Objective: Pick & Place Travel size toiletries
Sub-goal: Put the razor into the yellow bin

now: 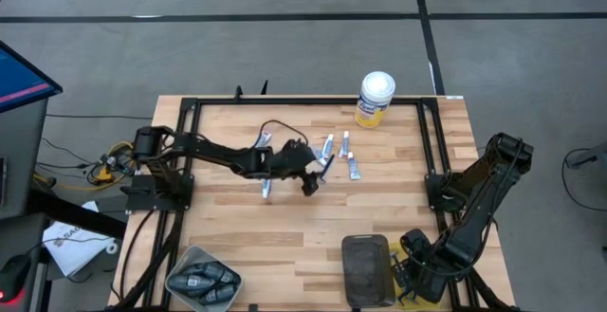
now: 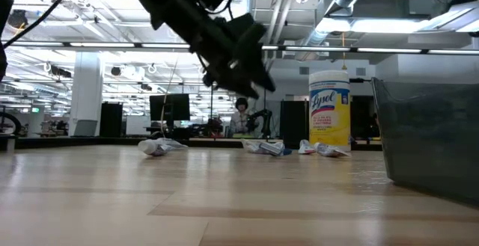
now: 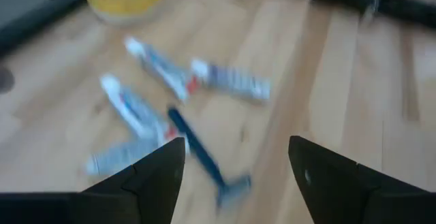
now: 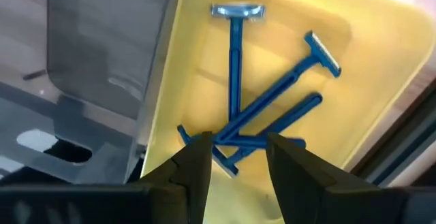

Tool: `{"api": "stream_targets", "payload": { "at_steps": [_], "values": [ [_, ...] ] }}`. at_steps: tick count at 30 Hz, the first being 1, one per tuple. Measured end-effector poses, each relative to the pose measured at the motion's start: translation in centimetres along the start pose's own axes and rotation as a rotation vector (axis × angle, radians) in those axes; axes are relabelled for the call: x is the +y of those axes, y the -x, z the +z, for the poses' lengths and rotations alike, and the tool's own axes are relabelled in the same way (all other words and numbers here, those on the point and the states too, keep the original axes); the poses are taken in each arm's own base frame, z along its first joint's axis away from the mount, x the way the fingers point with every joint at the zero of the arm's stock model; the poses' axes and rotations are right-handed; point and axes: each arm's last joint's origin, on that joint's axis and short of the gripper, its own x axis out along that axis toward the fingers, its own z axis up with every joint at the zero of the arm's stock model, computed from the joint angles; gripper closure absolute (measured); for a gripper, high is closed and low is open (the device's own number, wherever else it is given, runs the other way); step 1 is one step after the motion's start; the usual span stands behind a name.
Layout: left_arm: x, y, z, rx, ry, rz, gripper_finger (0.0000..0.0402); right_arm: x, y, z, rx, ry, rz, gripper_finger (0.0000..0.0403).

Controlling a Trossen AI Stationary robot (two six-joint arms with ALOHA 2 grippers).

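Observation:
Several small white tubes (image 1: 347, 146) with blue and red marks lie flat on the table's far middle. In the left wrist view a tube (image 3: 231, 81) lies beside a slim blue razor (image 3: 201, 152). Two more tubes (image 1: 266, 189) lie apart to the left. My left gripper (image 1: 316, 174) hovers open above the table just on the near side of this group (image 3: 235, 149), off the wood in the low view (image 2: 254, 78). My right gripper (image 4: 238, 146) is partly closed at the near right corner (image 1: 413, 272), directly over three blue razors (image 4: 235, 67) lying crossed in a yellow tray (image 4: 167, 94).
A yellow canister (image 1: 377, 99) with a white lid stands at the far edge behind the tubes. A grey tray (image 1: 365, 266) sits at the near edge beside the yellow tray. A bowl (image 1: 202, 279) of dark grey pieces sits at the near left corner. Black frame rails border the table.

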Motion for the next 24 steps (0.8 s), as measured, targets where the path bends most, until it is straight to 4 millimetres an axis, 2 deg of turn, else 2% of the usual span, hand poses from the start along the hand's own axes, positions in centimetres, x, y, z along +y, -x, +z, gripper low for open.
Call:
{"api": "stream_targets", "payload": {
  "at_steps": [2,5,10,17,21,24],
  "values": [
    [0.4,-0.5,0.5,-0.048,0.034,-0.002,0.0145,0.0,0.0,0.1,-0.012,-0.002,0.001,0.0270],
    [0.8,-1.6,0.3,-0.028,0.059,0.018,0.0145,0.0,0.0,0.2,-0.015,-0.003,0.000,0.0269],
    [-0.1,-3.0,0.4,-0.027,0.038,0.014,0.0145,0.1,0.0,0.2,-0.013,-0.003,0.004,0.0272],
    [-1.1,-6.0,-2.1,0.056,-0.022,0.053,0.0145,0.2,0.0,0.1,-0.007,-0.004,0.013,0.0275],
    [-1.0,-6.6,-4.0,0.143,-0.068,0.137,0.0145,0.2,0.0,0.1,-0.003,-0.005,0.018,0.0274],
    [-0.9,-6.7,-4.6,0.172,-0.085,0.161,0.0145,0.2,0.0,0.1,-0.002,-0.006,0.020,0.0275]
  ]
}}
